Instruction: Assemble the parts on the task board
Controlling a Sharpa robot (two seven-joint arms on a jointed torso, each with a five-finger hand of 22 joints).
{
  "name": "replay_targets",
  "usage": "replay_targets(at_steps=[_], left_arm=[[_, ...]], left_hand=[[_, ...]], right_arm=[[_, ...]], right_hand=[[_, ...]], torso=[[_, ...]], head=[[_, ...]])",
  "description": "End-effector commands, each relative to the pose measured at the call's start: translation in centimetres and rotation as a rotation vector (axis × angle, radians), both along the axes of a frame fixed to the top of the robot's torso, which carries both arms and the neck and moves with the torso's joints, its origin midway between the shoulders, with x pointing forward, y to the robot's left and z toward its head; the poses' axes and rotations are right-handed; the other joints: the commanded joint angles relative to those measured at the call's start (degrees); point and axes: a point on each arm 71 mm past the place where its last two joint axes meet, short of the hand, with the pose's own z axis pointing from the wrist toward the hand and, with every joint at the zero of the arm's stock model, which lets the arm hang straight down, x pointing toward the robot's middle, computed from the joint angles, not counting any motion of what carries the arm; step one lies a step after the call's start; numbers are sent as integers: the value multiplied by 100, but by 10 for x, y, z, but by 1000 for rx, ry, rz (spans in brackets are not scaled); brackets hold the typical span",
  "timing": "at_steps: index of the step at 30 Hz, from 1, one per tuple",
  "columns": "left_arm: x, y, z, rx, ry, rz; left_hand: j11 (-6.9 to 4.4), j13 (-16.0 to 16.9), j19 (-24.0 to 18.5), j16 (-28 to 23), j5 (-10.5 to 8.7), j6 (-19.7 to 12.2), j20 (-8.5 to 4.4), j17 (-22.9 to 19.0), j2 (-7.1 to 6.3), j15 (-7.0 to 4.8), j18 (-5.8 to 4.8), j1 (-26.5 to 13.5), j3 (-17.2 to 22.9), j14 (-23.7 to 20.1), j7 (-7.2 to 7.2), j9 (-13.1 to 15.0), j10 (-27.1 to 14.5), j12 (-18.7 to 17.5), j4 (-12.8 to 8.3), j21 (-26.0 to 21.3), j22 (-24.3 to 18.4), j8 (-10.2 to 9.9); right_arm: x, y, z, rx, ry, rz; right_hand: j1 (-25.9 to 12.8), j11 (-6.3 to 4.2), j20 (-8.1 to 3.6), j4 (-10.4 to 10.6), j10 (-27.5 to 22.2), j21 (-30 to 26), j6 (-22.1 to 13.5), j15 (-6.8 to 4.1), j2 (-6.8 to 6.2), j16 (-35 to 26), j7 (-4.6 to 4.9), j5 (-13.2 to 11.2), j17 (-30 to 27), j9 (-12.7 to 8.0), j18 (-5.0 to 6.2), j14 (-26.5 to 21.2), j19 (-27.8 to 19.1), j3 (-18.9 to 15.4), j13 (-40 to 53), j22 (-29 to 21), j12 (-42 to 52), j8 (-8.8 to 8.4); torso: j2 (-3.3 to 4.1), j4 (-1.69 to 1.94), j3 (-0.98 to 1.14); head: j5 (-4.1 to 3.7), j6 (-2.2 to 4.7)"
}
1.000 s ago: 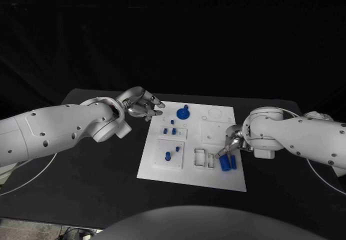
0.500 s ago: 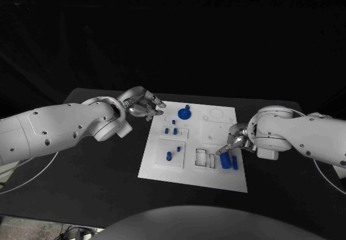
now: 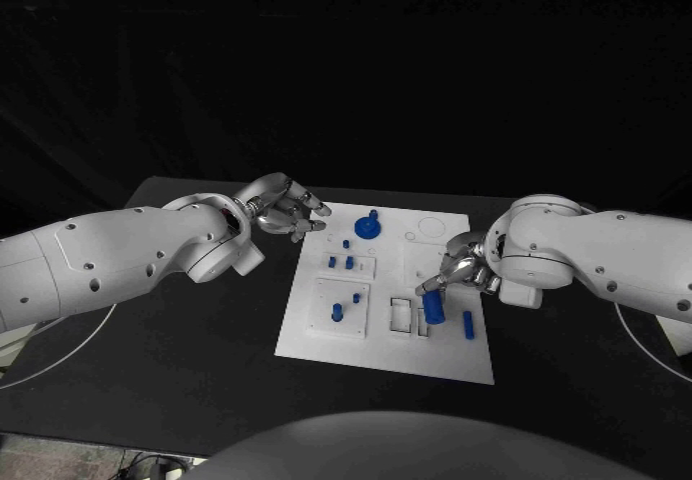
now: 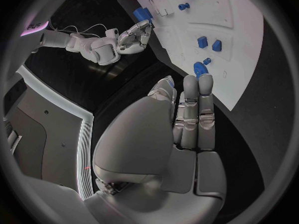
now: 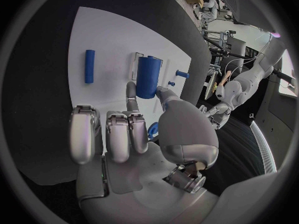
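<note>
Black cloth covers the surface, and the flat white rectangular task board lies at its middle. Several parts are already seated: a round blue knob-like piece stands at the board's 12 o'clock end, two small blue pegs sit just below it, and a blue peg pair occupies the square recess toward 8 o'clock. A thick blue cylinder is pinched between the thumb and fingers of the right hand, held above the narrow rectangular slots at about 5 o'clock; whether its lower end touches the board cannot be told. A thin blue rod lies loose on the board just beside it, toward 3 o'clock, not yet placed. The left hand hovers off the board's 10 o'clock corner, fingers loosely apart and holding nothing. Roughly half the assembly appears done, with the cylinder and rod remaining.
</note>
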Motion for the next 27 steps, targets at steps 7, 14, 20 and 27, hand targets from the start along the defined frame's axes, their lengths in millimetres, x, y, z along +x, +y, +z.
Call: replay_targets(at_steps=[7, 14, 20, 27], left_arm=[[0, -4, -1, 0, 15, -20], [-1, -4, -2, 3, 21, -21], [-1, -4, -2, 5, 26, -24], [-1, -4, -3, 7, 28, -22]], left_hand=[[8, -4, -10, 27, 51, 5, 41, -17, 38, 27, -9, 28, 40, -12, 26, 4, 47, 18, -7, -40, 55, 21], [10, -4, -13, 29, 60, 7, 43, -21, 46, 31, -8, 30, 47, -14, 28, 5, 49, 18, -5, -49, 56, 21], [12, -5, -14, 30, 63, 9, 45, -24, 51, 35, -9, 25, 49, -15, 30, 5, 50, 19, -1, -52, 58, 22], [12, -5, -14, 30, 63, 9, 45, -24, 51, 35, -9, 25, 49, -15, 30, 5, 50, 19, -1, -52, 58, 22]], right_arm=[[-2, 17, -9, 51, 51, -8], [-1, 24, -17, 50, 67, -6], [-1, 29, -21, 42, 82, 11], [-2, 31, -25, 35, 89, 18]], right_hand=[[-60, 0, -15, -420, 608, -61, -97, -16, 68, 20, 19, -62, 1509, 39, -14, 608, -12, 488, 1510, 1116, 22, -35], [-154, 29, 5, -396, 608, -104, -159, 7, 64, 20, 51, -206, 1509, 68, -6, 608, -32, 515, 1510, 1104, 22, -77], [-236, 45, 18, -355, 608, -144, -195, 22, 100, 20, 70, -227, 1509, 78, 3, 608, -50, 542, 1510, 1093, 22, -111], [-368, 72, 46, -328, 608, -180, -223, 47, 91, 20, 98, -748, 1509, 108, 9, 608, -60, 535, 1510, 1086, 22, -167]], torso=[[2, 3, -1], [3, 5, 1], [7, 6, 0], [5, 8, -4]], head=[[-2, 0], [24, 0], [53, 0], [67, 0]])
